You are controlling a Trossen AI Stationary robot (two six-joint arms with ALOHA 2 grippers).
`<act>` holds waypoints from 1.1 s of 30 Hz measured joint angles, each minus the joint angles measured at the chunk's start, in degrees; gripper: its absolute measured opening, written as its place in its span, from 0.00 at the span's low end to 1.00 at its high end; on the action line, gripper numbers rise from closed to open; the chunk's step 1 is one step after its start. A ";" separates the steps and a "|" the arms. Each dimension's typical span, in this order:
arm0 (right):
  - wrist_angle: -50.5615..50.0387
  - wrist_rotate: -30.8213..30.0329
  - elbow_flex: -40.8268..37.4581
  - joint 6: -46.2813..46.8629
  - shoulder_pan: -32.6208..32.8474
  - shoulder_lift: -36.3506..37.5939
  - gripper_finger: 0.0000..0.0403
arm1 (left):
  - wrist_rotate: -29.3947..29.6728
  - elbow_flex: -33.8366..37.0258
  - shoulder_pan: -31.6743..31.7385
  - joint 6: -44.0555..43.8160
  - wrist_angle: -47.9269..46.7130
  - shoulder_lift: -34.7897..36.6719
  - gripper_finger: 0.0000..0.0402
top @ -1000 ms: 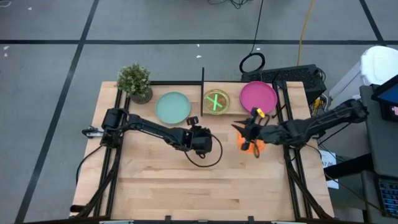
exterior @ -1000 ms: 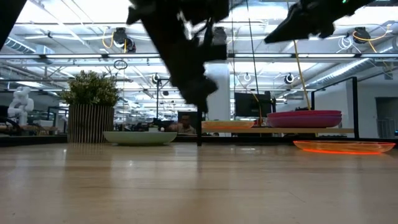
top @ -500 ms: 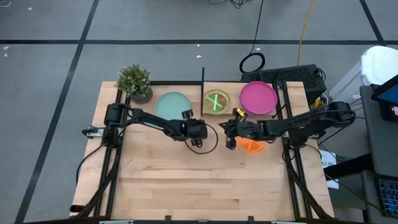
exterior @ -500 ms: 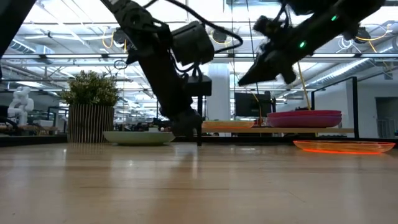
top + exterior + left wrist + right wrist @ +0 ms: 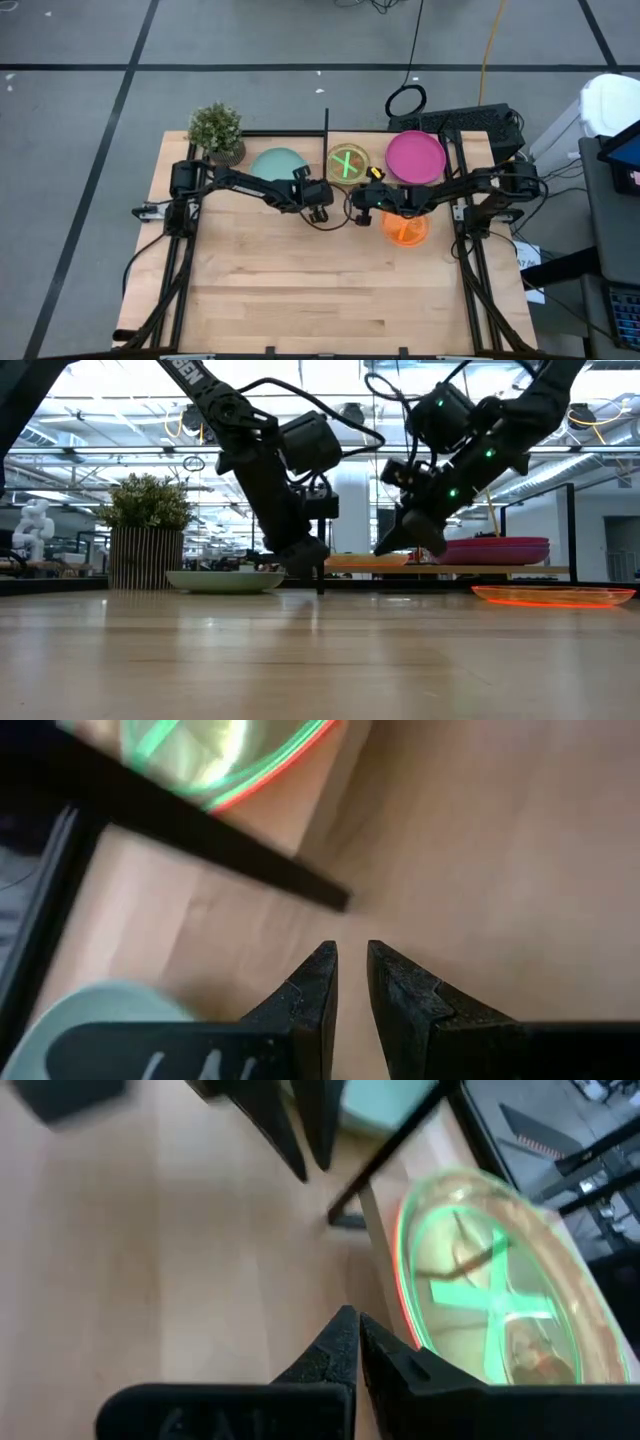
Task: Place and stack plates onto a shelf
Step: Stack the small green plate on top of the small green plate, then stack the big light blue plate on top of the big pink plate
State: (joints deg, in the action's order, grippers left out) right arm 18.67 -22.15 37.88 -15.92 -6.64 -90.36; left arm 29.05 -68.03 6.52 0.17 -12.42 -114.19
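The shelf [image 5: 380,182], a low light-wood board with a black upright panel [image 5: 326,140], stands at the table's far side. On it rest a green translucent plate [image 5: 348,163] and a magenta plate [image 5: 415,157]. A pale teal plate [image 5: 275,165] lies flat on the table left of the panel. An orange plate [image 5: 405,230] lies on the table near the shelf. My left gripper [image 5: 322,203] hovers by the panel's near end with a narrow empty gap between its fingers [image 5: 318,970]. My right gripper [image 5: 352,203] is shut beside the green plate's rim [image 5: 405,1280], holding nothing.
A potted plant [image 5: 216,130] stands at the far left corner. The two grippers are close together in front of the shelf. Black frame rails run along both table sides. Bare wood [image 5: 320,290] fills the table's near half.
My right gripper has come down and gone toward the table's left, away from the orange plate and to the shelf's near left corner. My left gripper has sunk and gone toward the far edge, to the panel's near end. No plate has moved.
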 joint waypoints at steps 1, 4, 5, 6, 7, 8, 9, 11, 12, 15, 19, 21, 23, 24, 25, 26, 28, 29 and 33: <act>0.04 0.00 -0.01 -0.14 -0.45 -0.39 0.00 | -0.98 0.00 0.00 0.22 0.76 0.00 0.16; 0.40 0.00 0.01 -0.37 -2.00 -1.60 0.00 | -2.04 0.00 0.00 1.12 2.24 0.00 0.16; 0.38 0.04 0.01 -0.37 -2.54 -1.92 0.00 | -2.05 0.00 -0.03 1.25 2.56 0.00 0.16; 0.44 0.02 0.01 -0.37 -3.15 -2.24 0.00 | -2.05 0.00 -0.07 1.26 2.79 0.00 0.16; 0.79 0.00 0.01 -0.37 -3.66 -2.55 0.00 | -2.05 0.00 -0.11 1.25 2.85 0.00 0.16; 0.88 -0.02 0.01 -0.36 -4.17 -2.71 0.00 | -2.05 0.00 -0.11 1.24 2.85 0.00 0.16; 0.74 -0.08 -0.01 -0.34 -4.58 -2.74 0.00 | -2.05 0.00 -0.11 1.23 2.83 0.00 0.16; 1.02 -0.12 -0.01 -0.31 -5.27 -2.70 0.00 | -2.09 0.00 -0.17 1.21 2.79 0.00 0.16; 1.08 -0.31 -0.01 -0.28 -5.56 -2.68 0.00 | -2.07 0.00 -0.22 1.17 2.79 0.00 0.16; 1.16 -1.62 -0.01 -0.22 -6.12 -2.39 0.00 | -2.09 0.00 -0.58 1.04 2.77 0.00 0.16; 1.04 -3.54 -0.01 0.22 -6.88 -2.09 0.00 | -2.14 0.00 -1.31 0.81 2.18 0.00 0.16; 1.30 -5.21 0.01 0.20 -6.88 -1.94 0.00 | -2.17 0.00 -1.56 0.57 1.58 0.00 0.16; 1.10 -6.06 0.01 -0.03 -6.85 -1.86 0.00 | -2.17 0.00 -1.86 -0.24 0.89 0.00 0.16; 0.93 -6.23 -0.01 -0.10 -6.85 -1.77 0.00 | -2.16 0.00 -2.03 -0.42 0.52 0.00 0.16; 1.18 -6.19 -0.01 -0.18 -6.85 -1.70 0.00 | -2.16 0.00 -2.20 -0.67 0.21 0.00 0.16; 1.37 -6.19 0.01 -0.19 -6.85 -1.63 0.00 | -2.11 0.00 -2.45 -0.74 -0.12 0.02 0.16; 1.20 -5.86 0.00 -0.34 -6.85 -1.45 0.00 | -2.03 0.00 -2.98 -1.33 -2.20 0.98 0.16; 1.14 -4.52 -0.01 -0.37 -6.85 -1.33 0.00 | -1.74 0.00 -3.25 -1.94 -2.71 1.58 0.16; 0.88 -0.01 0.01 -0.41 -6.76 -0.46 0.00 | -0.28 -0.04 -4.07 -4.47 -8.21 6.72 0.16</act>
State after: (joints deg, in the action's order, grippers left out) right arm 19.54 -22.16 37.89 -16.34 -13.40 -90.81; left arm 28.77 -68.07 2.45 -4.30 -20.63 -107.47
